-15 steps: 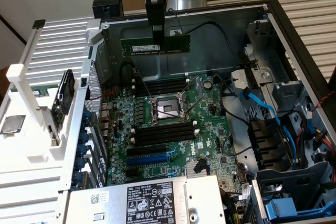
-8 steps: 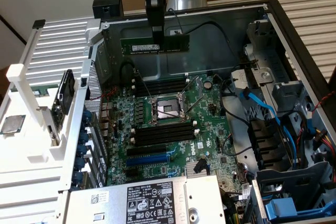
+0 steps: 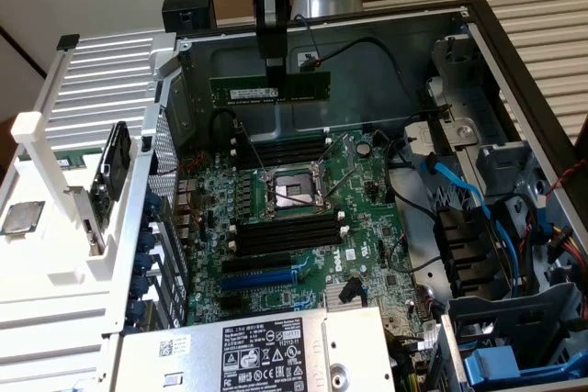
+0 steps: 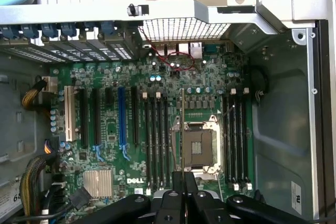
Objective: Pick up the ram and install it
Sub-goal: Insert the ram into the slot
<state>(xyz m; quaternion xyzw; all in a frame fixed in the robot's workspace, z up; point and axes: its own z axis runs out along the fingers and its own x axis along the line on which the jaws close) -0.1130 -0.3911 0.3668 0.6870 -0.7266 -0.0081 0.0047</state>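
Note:
The ram (image 3: pixel 269 91), a long green stick with a white label strip, hangs level in the air inside the open computer case, in front of its back wall. My gripper (image 3: pixel 274 78) comes down from above and is shut on the stick's upper edge near its middle. Below it lies the green motherboard (image 3: pixel 367 185), with one bank of long black slots (image 3: pixel 287 148) beyond the CPU socket (image 3: pixel 291 192) and another bank (image 3: pixel 289 232) on the near side. In the wrist view the gripper (image 4: pixel 182 184) looks down on the socket (image 4: pixel 197 148), between the two slot banks (image 4: pixel 157 140) (image 4: pixel 236 140).
A blue slot (image 3: pixel 266 276) lies nearer the camera than the black banks. Blue cables (image 3: pixel 459 192) and drive cages fill the exterior view's right. A power supply with a white label (image 3: pixel 262 351) sits at the front. A white rack (image 3: pixel 83 181) stands on the left.

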